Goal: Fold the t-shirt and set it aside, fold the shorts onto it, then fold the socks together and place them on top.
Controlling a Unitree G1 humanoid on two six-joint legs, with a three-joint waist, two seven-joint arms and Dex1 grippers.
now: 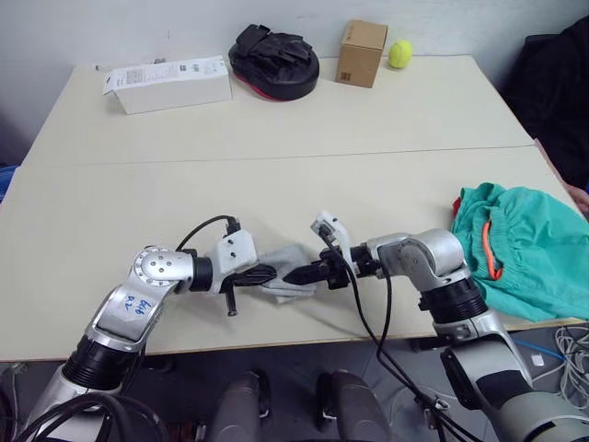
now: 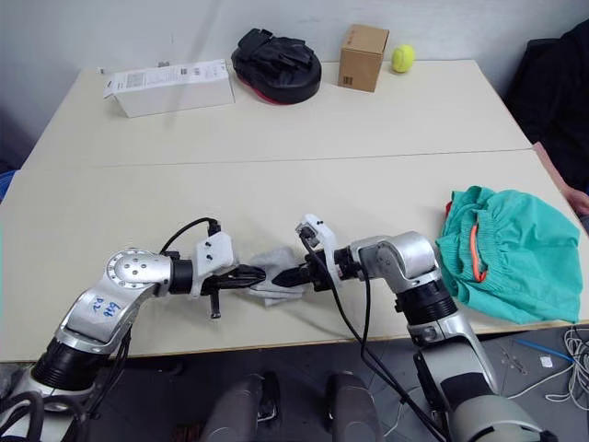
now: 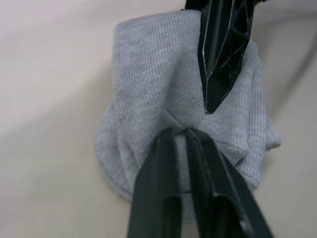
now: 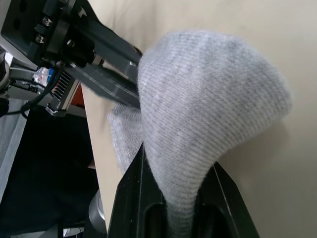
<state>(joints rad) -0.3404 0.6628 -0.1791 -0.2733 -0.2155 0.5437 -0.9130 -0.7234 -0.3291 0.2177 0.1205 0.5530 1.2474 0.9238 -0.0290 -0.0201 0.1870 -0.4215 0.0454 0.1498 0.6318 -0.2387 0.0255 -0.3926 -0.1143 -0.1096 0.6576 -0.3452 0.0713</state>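
Both grippers (image 1: pixel 265 273) (image 1: pixel 299 274) pinching socks (image 1: pixel 283 276) — t-shirt hidden

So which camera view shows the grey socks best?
The left wrist view: the socks lie flat between both grippers' fingertips. The right wrist view shows one bulging fold in the right gripper. The head views show them small, partly hidden.

2 boxes (image 1: pixel 168 83), 1 ball (image 1: pixel 399 53)

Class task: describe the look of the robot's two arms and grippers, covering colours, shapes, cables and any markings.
Both arms are silver-grey metal with round joints and black ribbed sections. The left gripper and right gripper each have a white mount and two tapering black fingers. Black cables loop along both arms. Blue handwritten markings sit on the left arm.
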